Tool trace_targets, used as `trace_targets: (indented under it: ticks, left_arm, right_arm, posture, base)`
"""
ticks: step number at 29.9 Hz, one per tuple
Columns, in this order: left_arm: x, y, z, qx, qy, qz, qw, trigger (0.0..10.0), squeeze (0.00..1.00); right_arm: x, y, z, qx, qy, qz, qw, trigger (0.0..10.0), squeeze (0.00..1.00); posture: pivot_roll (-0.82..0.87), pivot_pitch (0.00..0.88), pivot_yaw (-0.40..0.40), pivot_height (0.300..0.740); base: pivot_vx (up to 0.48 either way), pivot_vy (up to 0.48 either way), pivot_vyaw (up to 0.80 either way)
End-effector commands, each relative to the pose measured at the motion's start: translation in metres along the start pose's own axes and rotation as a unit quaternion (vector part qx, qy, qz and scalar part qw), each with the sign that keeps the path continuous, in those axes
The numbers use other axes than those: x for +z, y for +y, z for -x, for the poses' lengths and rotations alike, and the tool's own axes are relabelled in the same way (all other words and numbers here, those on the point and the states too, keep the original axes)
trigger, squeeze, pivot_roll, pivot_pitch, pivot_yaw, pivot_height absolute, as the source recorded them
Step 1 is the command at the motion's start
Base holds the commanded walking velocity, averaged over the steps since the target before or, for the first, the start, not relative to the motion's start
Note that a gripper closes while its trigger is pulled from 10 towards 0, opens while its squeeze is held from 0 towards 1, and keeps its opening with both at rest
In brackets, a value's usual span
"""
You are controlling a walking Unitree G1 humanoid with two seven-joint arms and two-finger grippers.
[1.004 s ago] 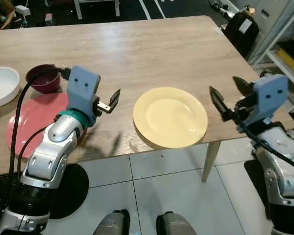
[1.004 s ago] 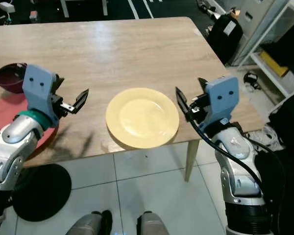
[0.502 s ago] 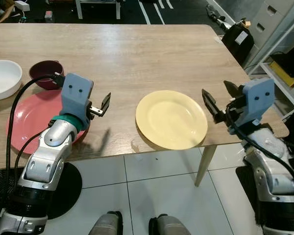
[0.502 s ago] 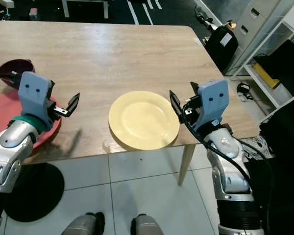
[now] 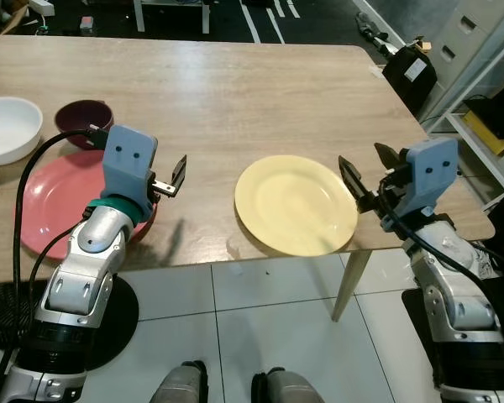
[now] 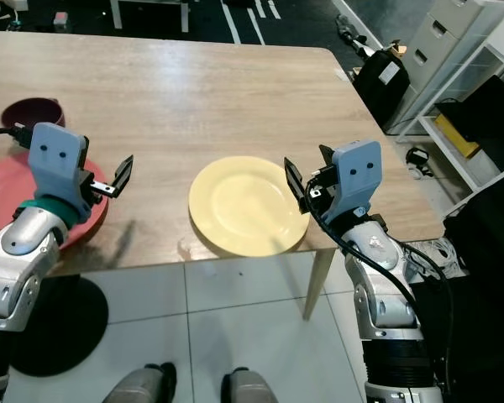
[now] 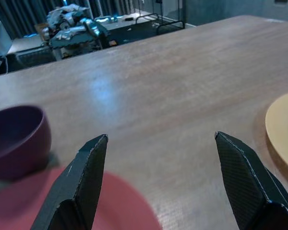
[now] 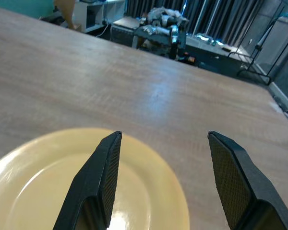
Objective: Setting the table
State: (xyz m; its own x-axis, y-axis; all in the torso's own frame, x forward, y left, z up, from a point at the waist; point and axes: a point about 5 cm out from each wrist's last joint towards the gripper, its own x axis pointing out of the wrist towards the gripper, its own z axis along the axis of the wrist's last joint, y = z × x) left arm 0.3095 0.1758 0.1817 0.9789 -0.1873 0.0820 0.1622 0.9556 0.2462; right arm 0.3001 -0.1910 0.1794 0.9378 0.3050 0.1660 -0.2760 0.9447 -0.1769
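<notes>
While the spread right hand (image 5: 365, 175) hovers, the yellow plate (image 5: 296, 204) lies just beside it.

2 plates (image 5: 296, 204) (image 5: 42, 201) on table (image 5: 235, 92) near edge, 2 bowls (image 5: 81, 125) (image 5: 7, 139) behind left plate

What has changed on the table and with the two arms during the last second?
The right gripper has moved closer to the rim of the yellow plate, jaws open. The left gripper stays open beside the pink plate. Both plates, the maroon bowl and the white bowl have not moved; the camera shifted.
</notes>
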Motion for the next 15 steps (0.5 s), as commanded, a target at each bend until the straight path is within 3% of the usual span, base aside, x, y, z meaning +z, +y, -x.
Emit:
trace_targets:
  ticks: [1,15]
  left_arm:
    - [-0.0047,-0.0019,0.0027,0.0,0.006,0.0,1.0,10.0,0.0]
    - [-0.0064,0.0007,0.0043,0.01,0.01,0.0,1.0,10.0,0.0]
  right_arm:
    - [-0.0041,-0.0015,0.0018,-0.003,0.005,-0.001,1.0,10.0,0.0]
    - [-0.0054,-0.0003,-0.0003,-0.005,0.001,-0.006,1.0,10.0,0.0]
  posture:
    - [0.01,0.0,-0.072,0.74]
    - [0.03,0.0,-0.068,0.74]
  base:
    - [-0.337,0.0,0.0]
    - [-0.342,0.0,0.0]
